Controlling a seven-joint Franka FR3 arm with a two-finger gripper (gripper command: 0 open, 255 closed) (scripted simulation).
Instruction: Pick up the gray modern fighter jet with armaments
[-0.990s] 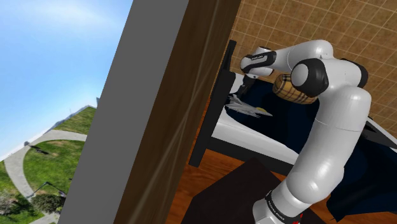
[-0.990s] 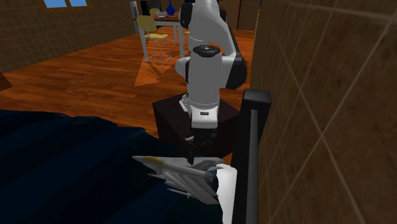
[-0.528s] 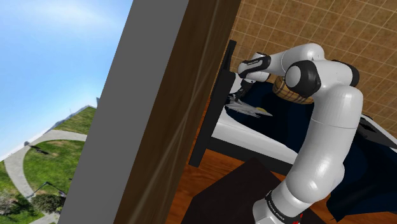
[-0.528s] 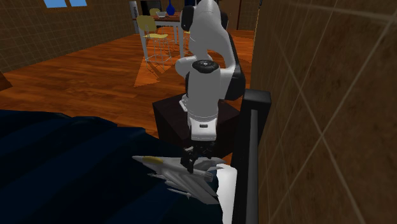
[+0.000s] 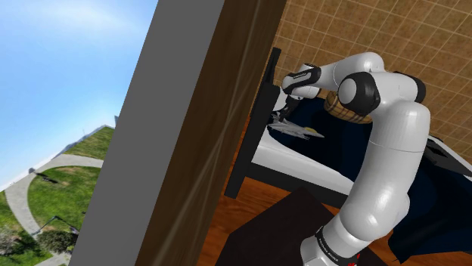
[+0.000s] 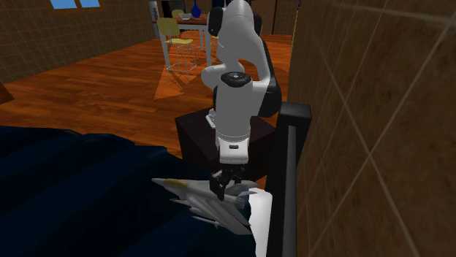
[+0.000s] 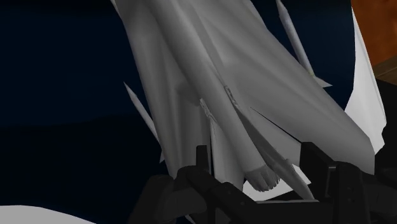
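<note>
Gray jet lies on the dark blue bedcover beside the black bed frame, gripper open with 2 fingers straddling its tail, and closing on that tapering rear could squeeze it out sideways.

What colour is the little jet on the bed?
The jet is mostly grey, seen best in the wrist view.
</note>
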